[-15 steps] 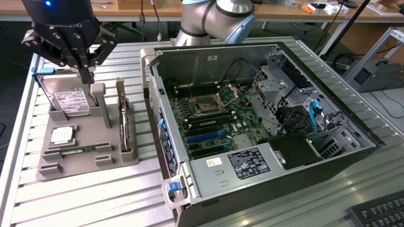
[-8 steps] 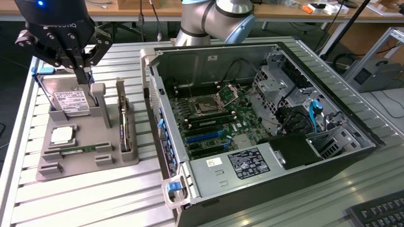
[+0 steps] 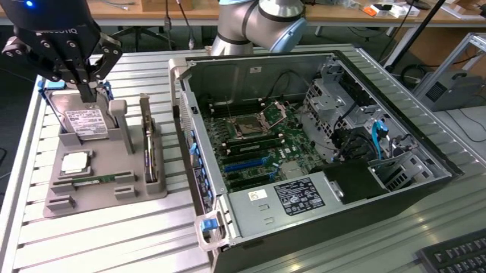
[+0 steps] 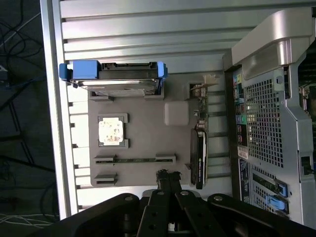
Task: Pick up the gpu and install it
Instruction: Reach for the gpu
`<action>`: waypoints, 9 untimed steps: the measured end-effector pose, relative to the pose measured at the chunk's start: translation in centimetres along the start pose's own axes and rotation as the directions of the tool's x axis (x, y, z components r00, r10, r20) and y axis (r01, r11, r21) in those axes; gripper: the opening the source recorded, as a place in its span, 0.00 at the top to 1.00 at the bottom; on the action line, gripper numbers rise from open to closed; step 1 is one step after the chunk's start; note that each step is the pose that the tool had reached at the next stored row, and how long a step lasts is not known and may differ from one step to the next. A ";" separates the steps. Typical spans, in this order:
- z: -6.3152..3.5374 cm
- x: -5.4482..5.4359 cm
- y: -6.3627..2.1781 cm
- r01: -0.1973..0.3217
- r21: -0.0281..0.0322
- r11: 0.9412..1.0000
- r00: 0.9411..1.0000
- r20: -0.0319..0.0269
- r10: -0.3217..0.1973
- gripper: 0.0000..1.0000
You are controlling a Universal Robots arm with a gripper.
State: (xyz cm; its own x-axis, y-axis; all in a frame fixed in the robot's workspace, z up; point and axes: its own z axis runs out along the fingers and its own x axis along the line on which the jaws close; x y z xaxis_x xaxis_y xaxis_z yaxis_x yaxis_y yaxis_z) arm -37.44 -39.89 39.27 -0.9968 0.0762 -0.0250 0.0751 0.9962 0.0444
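On the tray: gpu on edge; likely light, stiff, fragile
Hold: long edges
Claw: clenched, empty, near hard drive

Even bright light, soft shadows, glare whitening the processor

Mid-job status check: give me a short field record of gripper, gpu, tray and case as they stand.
gripper: shut, holding nothing, above the tray
gpu: standing on edge in its tray slot, not gripped
tray: also holds hard drive, cpu, memory stick
case: lying open beside the tray, motherboard exposed
task: gpu not yet picked up
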 end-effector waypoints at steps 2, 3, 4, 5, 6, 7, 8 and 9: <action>0.00 0.2 -0.02 0.000 0.000 1.000 1.000 0.000 0.000 0.89; 0.00 0.3 -0.03 0.000 0.000 1.000 1.000 0.000 0.000 0.89; -0.01 0.4 -0.03 0.000 0.000 1.000 1.000 0.000 0.000 0.89; -0.01 0.6 -0.05 0.000 0.000 1.000 1.000 0.000 0.000 0.89; -0.02 0.7 -0.05 0.000 0.000 1.000 1.000 0.000 0.000 0.89; -0.02 0.8 -0.06 0.000 0.000 1.000 1.000 0.000 0.000 0.89; -0.02 1.0 -0.08 0.000 0.000 1.000 1.000 0.000 0.000 0.89; -0.02 1.1 -0.09 0.000 0.000 1.000 1.000 0.000 0.000 0.89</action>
State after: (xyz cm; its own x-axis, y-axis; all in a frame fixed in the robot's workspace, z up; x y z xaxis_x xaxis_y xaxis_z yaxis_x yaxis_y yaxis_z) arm -38.57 -39.89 39.26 -0.9968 0.0762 -0.0250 0.0751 0.9962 0.0444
